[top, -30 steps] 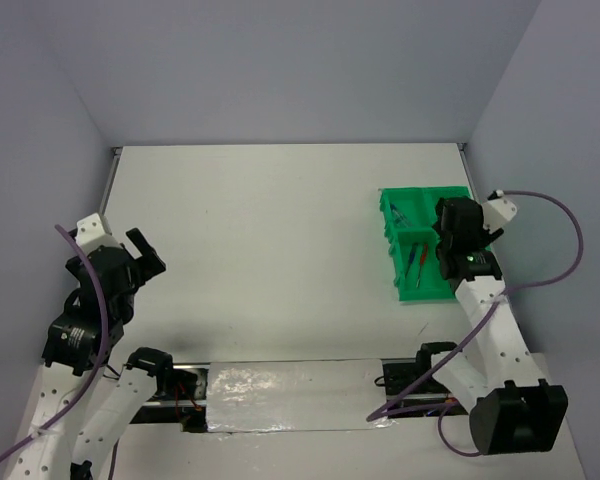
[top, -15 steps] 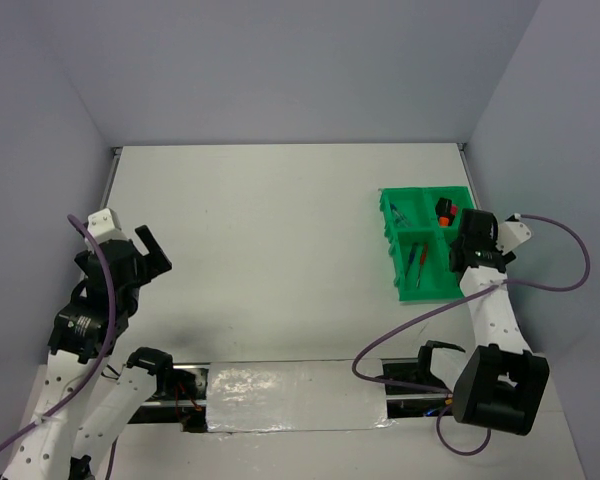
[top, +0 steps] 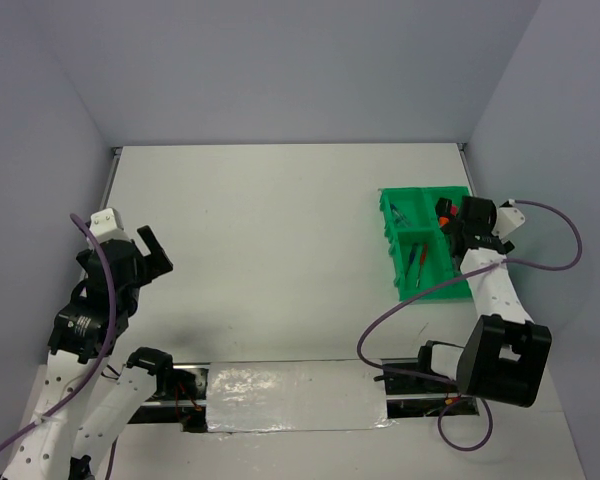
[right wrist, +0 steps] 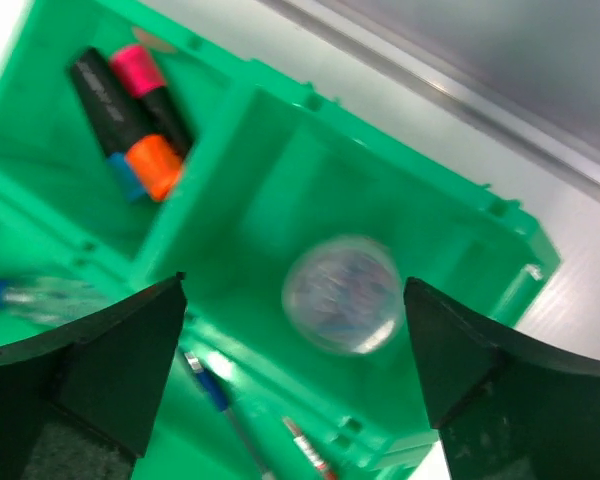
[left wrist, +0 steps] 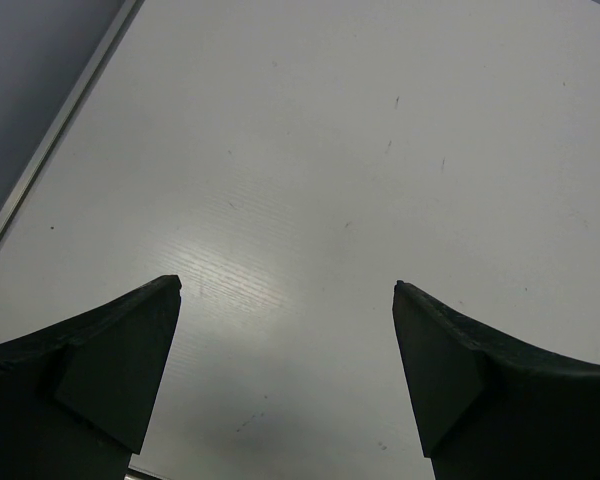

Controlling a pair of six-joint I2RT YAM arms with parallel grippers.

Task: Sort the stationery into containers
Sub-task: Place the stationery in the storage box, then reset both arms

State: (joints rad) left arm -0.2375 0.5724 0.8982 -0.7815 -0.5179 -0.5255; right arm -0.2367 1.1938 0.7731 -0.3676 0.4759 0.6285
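The green tray [top: 392, 250] stands at the right of the table. In the right wrist view its compartments [right wrist: 500, 215] hold three highlighters with pink [right wrist: 140, 72], orange [right wrist: 156, 165] and blue caps, a round clear jar [right wrist: 342, 293], a blue pen [right wrist: 212, 390], a red pen [right wrist: 310, 450] and a blue-capped clear bottle [right wrist: 20, 295]. My right gripper [right wrist: 294, 282] is open and empty, hovering above the jar's compartment; it shows at the tray's far right side [top: 456, 225]. My left gripper [top: 152, 250] is open and empty over bare table at the left [left wrist: 287, 285].
The side walls stand close to both table edges. A metal rail runs along the table's left edge [left wrist: 50, 150] and another behind the tray [right wrist: 460, 100]. A purple cable [top: 565, 235] loops from the right wrist.
My right gripper has come down lower over the tray's right side and opened wider. The jar lies free in its compartment. The left arm shifted only slightly.
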